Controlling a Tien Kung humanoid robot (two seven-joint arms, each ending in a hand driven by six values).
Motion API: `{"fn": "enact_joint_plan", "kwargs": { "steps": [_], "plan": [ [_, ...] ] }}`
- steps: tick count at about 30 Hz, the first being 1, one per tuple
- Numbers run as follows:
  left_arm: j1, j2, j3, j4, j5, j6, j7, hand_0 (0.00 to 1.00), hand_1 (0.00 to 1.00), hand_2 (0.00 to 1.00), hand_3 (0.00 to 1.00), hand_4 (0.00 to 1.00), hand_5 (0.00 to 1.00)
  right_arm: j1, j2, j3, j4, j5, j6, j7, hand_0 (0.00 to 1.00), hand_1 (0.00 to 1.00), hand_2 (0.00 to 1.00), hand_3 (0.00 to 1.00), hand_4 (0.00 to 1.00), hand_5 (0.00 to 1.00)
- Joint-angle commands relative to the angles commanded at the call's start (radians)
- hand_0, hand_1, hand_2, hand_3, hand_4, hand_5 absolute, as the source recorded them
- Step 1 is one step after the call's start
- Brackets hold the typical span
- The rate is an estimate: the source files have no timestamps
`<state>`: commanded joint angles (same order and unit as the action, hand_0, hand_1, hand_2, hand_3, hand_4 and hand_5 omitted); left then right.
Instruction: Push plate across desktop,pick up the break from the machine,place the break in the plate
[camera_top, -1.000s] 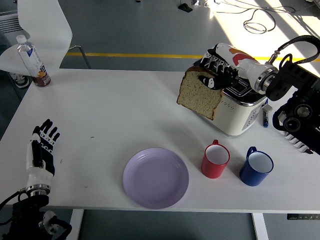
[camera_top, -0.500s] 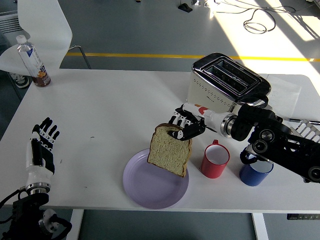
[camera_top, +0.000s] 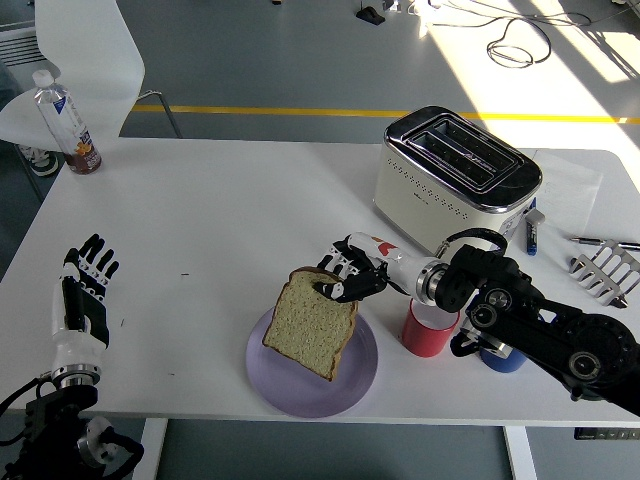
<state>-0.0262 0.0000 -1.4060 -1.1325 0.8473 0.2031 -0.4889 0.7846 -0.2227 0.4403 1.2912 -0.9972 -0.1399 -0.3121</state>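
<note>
My right hand (camera_top: 342, 280) is shut on the top edge of a slice of bread (camera_top: 309, 322), which hangs tilted just over the lilac plate (camera_top: 290, 385) at the table's front middle. Whether the slice's lower corner touches the plate, I cannot tell. The white and chrome toaster (camera_top: 455, 180) stands at the back right, its slots showing nothing in them. My left hand (camera_top: 85, 290) is held above the table at the front left, fingers spread, holding nothing.
A red mug (camera_top: 428, 329) sits right of the plate, under my right forearm. A blue mug (camera_top: 503, 352) is mostly hidden behind the arm. A water bottle (camera_top: 62, 122) stands at the far left corner. A pen (camera_top: 533, 231) and metal rack (camera_top: 607, 268) lie at the right.
My right hand carried the bread from above the toaster down and left to the plate, sinking lower in the last half second. The left hand stayed still.
</note>
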Motion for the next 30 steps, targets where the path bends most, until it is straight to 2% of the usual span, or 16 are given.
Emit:
{"fn": "enact_joint_plan", "kwargs": {
  "steps": [1, 6, 7, 12, 13, 18, 19, 24, 25, 30],
  "plan": [
    [0.0, 0.0, 0.0, 0.0, 0.0, 0.0, 0.0, 0.833, 0.852, 0.896, 0.799, 0.506, 0.998, -0.004, 0.003, -0.003, -0.007, 0.0, -0.004, 0.005, 0.268, 0.241, 0.325, 0.35, 0.133, 0.033],
    [0.0, 0.0, -0.002, 0.0, 0.0, 0.001, 0.001, 0.833, 0.852, 0.896, 0.799, 0.506, 0.998, -0.017, 0.002, -0.021, -0.024, -0.014, -0.015, 0.04, 0.268, 0.241, 0.325, 0.35, 0.133, 0.033],
    [0.0, 0.0, -0.002, 0.0, 0.0, 0.001, 0.001, 0.834, 0.853, 0.896, 0.8, 0.501, 0.998, -0.017, 0.002, -0.022, -0.025, -0.015, -0.016, 0.042, 0.361, 0.346, 0.403, 0.443, 0.218, 0.026],
    [0.002, 0.0, -0.002, 0.0, -0.001, 0.001, 0.002, 0.834, 0.853, 0.896, 0.8, 0.501, 0.998, -0.026, -0.003, -0.054, -0.043, -0.048, -0.003, 0.075, 0.361, 0.346, 0.403, 0.443, 0.218, 0.026],
    [0.002, 0.0, -0.001, 0.0, -0.001, 0.001, 0.002, 0.832, 0.852, 0.896, 0.799, 0.5, 0.998, -0.026, -0.003, -0.058, -0.046, -0.052, -0.002, 0.079, 0.388, 0.421, 0.476, 0.498, 0.276, 0.089],
    [0.0, 0.0, 0.002, 0.002, 0.001, 0.002, 0.001, 0.832, 0.852, 0.896, 0.799, 0.5, 0.998, -0.027, 0.006, -0.073, -0.084, -0.119, 0.009, 0.148, 0.388, 0.421, 0.476, 0.498, 0.276, 0.089],
    [0.0, 0.0, 0.002, 0.004, 0.0, 0.003, 0.001, 0.83, 0.852, 0.897, 0.799, 0.498, 0.998, -0.023, 0.009, -0.077, -0.094, -0.124, 0.019, 0.167, 0.527, 0.57, 0.558, 0.556, 0.417, 0.174],
    [0.0, 0.0, 0.001, 0.004, 0.0, 0.004, -0.001, 0.83, 0.852, 0.897, 0.799, 0.498, 0.998, -0.017, 0.02, -0.08, -0.12, -0.153, 0.041, 0.235, 0.527, 0.57, 0.558, 0.556, 0.417, 0.174],
    [-0.001, 0.0, 0.001, 0.004, 0.0, 0.005, -0.002, 0.833, 0.851, 0.896, 0.798, 0.493, 0.998, -0.016, 0.022, -0.079, -0.122, -0.16, 0.043, 0.242, 0.715, 0.729, 0.719, 0.699, 0.52, 0.228],
    [-0.001, 0.0, 0.001, 0.004, -0.001, 0.005, -0.002, 0.833, 0.851, 0.896, 0.798, 0.493, 0.998, -0.017, 0.023, -0.077, -0.129, -0.186, 0.051, 0.27, 0.715, 0.729, 0.719, 0.699, 0.52, 0.228]
  ]
}}
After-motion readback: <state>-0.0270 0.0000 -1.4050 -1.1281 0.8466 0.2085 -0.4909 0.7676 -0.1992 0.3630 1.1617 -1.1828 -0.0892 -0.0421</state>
